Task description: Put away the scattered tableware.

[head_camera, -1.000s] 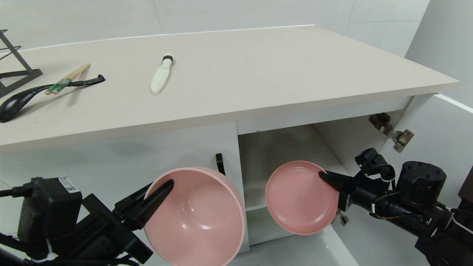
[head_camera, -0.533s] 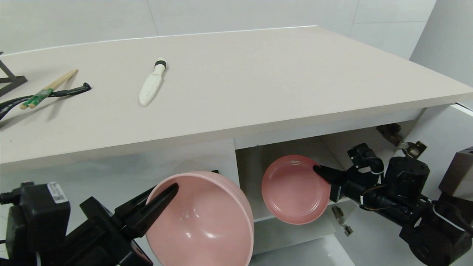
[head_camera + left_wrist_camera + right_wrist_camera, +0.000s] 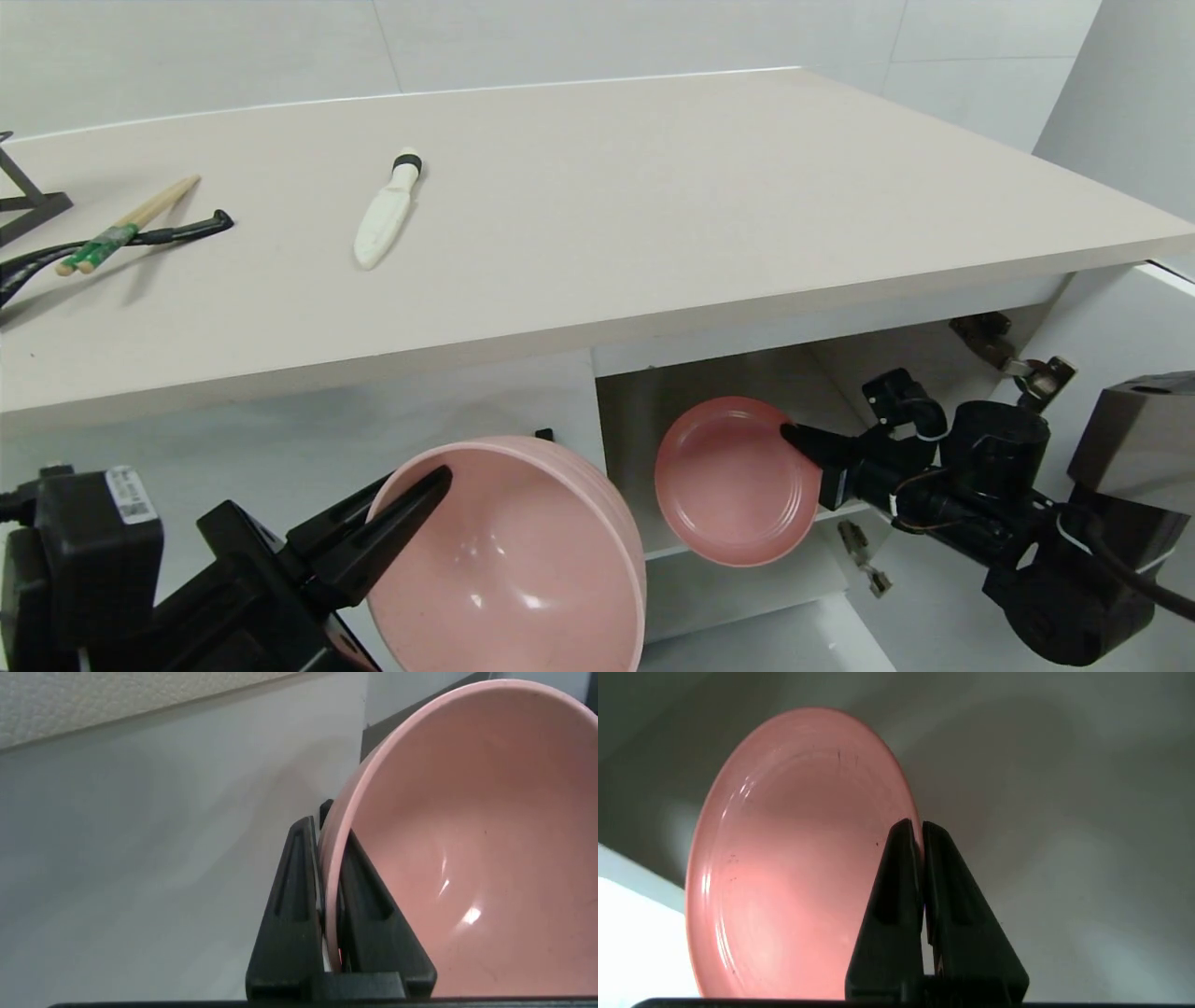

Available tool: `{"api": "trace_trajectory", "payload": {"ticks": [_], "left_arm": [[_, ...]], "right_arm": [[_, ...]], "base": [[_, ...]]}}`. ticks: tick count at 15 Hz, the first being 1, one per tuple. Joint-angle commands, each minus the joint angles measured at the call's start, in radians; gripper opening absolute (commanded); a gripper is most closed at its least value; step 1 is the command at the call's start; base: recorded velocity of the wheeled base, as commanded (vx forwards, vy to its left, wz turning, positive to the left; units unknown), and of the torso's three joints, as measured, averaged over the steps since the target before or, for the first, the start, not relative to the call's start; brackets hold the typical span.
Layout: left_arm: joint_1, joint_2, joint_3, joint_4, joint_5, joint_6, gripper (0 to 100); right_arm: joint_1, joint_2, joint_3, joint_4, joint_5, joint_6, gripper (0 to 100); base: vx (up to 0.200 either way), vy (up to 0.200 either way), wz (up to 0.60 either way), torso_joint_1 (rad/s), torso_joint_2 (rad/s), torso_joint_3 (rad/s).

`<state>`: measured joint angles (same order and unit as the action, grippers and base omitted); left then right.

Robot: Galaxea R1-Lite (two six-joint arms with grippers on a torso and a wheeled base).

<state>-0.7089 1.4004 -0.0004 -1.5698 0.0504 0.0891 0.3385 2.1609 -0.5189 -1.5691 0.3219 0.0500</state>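
I have the left gripper [image 3: 425,487] clamped on the rim of a large, deep pink bowl [image 3: 523,579]. One black finger lies inside the bowl and the other outside it. In the left wrist view the two fingers [image 3: 299,887] pinch the bowl's [image 3: 467,840] thin wall between them. The bowl is tipped so its hollow faces up toward me. It hangs below the front edge of the pale beige worktop [image 3: 653,187], in front of the closed white cupboard face under it.

The right gripper [image 3: 801,439] is closed on the edge of a round pink plate with ringed grooves [image 3: 733,485]. From the right wrist camera, its fingers [image 3: 898,887] are pressed nearly together, with the plate's [image 3: 794,859] rim caught between them. The plate stands almost on edge, its face turned toward me. It is under the worktop's front edge at the mouth of the open cupboard compartment [image 3: 653,401]. I can't tell whether its lower rim touches the shelf.

On the worktop, toward its left half, lies a cream-coloured sheathed knife with a black collar [image 3: 385,213]. Farther left on the worktop, a pair of wooden chopsticks with a green band [image 3: 126,227] rests across the handle of a black ladle [image 3: 177,231]. A black wire rack [image 3: 23,191] sits at the worktop's far left edge. A metal hinge [image 3: 1013,350] hangs below the worktop's right end.
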Motion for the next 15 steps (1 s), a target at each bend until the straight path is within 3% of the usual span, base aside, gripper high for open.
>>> {"api": "trace_trajectory", "payload": {"ticks": [1, 5, 9, 15], "left_arm": [[0.0, 0.002, 0.0, -0.001, 0.0, 0.0, 0], [0.0, -0.02, 0.0, 0.01, 0.0, 0.0, 0], [-0.001, -0.078, 0.0, 0.088, 0.0, -0.002, 0], [-0.001, -0.124, 0.0, 0.134, 0.0, -0.003, 0]], "right_arm": [[0.0, 0.048, -0.033, -0.002, 0.0, 0.016, 0], [0.0, 0.12, -0.104, -0.002, 0.0, 0.039, 0], [0.0, 0.162, -0.191, -0.002, 0.0, 0.123, 0], [0.0, 0.223, -0.273, -0.002, -0.04, 0.129, 0]], "base": [[0.0, 0.0, 0.0, 0.0, 0.0, 0.0], [0.0, 0.0, 0.0, 0.0, 0.0, 0.0], [0.0, 0.0, 0.0, 0.0, 0.0, 0.0], [0.0, 0.0, 0.0, 0.0, 0.0, 0.0]]}}
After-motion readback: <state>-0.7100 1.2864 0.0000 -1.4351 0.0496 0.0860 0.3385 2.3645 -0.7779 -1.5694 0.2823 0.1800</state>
